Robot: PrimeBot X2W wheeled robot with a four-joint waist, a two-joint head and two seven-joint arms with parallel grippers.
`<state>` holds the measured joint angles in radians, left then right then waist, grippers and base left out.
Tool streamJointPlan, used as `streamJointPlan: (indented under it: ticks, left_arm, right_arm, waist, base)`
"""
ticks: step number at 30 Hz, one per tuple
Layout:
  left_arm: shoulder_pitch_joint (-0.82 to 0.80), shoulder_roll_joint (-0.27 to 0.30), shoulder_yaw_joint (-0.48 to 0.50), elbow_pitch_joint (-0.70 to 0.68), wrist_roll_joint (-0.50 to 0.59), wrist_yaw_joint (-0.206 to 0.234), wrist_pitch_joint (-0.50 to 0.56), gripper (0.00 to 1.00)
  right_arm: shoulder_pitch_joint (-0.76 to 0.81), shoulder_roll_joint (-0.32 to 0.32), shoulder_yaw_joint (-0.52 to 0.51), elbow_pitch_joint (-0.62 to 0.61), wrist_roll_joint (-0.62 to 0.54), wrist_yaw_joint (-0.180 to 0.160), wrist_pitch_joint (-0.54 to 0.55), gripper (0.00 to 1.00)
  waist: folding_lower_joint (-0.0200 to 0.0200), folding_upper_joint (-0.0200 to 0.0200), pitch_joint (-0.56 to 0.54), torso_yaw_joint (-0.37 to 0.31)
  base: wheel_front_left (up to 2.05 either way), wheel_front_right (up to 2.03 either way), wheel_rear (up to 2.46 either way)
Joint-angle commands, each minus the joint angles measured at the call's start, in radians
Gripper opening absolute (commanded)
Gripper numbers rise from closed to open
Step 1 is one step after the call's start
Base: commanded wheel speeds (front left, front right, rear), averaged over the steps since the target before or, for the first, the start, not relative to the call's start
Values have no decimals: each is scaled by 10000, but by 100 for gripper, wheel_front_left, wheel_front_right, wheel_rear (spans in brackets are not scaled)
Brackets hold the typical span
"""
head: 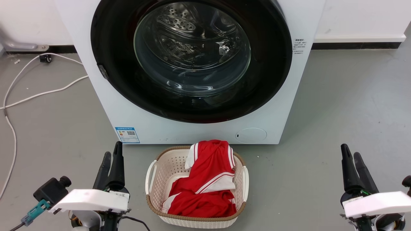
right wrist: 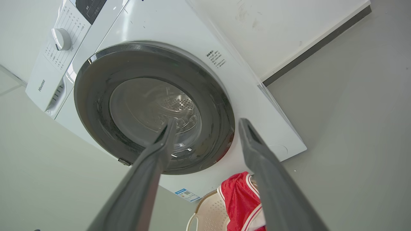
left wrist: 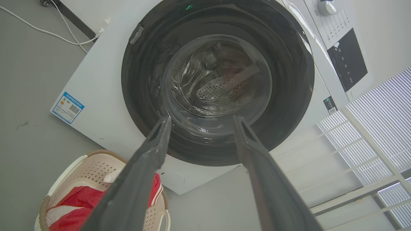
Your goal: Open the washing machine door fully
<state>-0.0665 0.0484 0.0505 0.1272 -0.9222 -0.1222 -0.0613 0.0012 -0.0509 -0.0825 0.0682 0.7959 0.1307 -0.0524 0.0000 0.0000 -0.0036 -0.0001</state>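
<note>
1 washing machine door point(head: 112, 80) seems shut while left end effector point(head: 113, 149) and right end effector point(head: 350, 150), each spread, flank 1 basket point(head: 151, 176).

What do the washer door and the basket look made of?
Washing machine door: glossy black ring, likely plastic, around a clear window, probably glass by its reflections. Basket: matte cream perforated plastic, seemingly, with a brown woven-look rim.

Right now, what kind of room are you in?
Probably a laundry room: a white washing machine with its round door shut, and a basket of red clothes on the grey floor before it.
</note>
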Motion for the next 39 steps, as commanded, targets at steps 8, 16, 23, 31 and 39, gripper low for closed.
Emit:
streamJointPlan:
  ticks: [8, 16, 23, 31, 39]
  left_arm:
    - [-25, 31, -96, -87, 1451, -18, -324, 100]
    - [29, 54, -129, -118, 2655, 19, -562, 100]
    - [60, 72, -186, -169, 3583, 39, -768, 100]
    - [62, 115, -311, -225, 4511, 34, -966, 100]
    - [15, 132, -359, -272, 5318, 40, -1168, 100]
  right_arm:
    - [105, -5, 27, -347, -1545, 0, -180, 100]
    - [187, -3, -5, -501, -2807, 0, -226, 100]
    - [276, -2, -71, -685, -3743, 0, -218, 100]
    - [364, 0, -137, -795, -4762, 0, -280, 100]
    - [454, 2, -200, -839, -5677, -1, -316, 100]
  waist:
    - [0, 0, -8, -62]
    - [0, 0, -3, -74]
    - [0, 0, 11, -94]
    - [0, 0, 16, -123]
    - [0, 0, 32, -148]
  base:
    - [0, 0, 0]
    - [0, 0, 0]
    - [0, 0, 0]
    - [0, 0, 0]
    - [0, 0, 0]
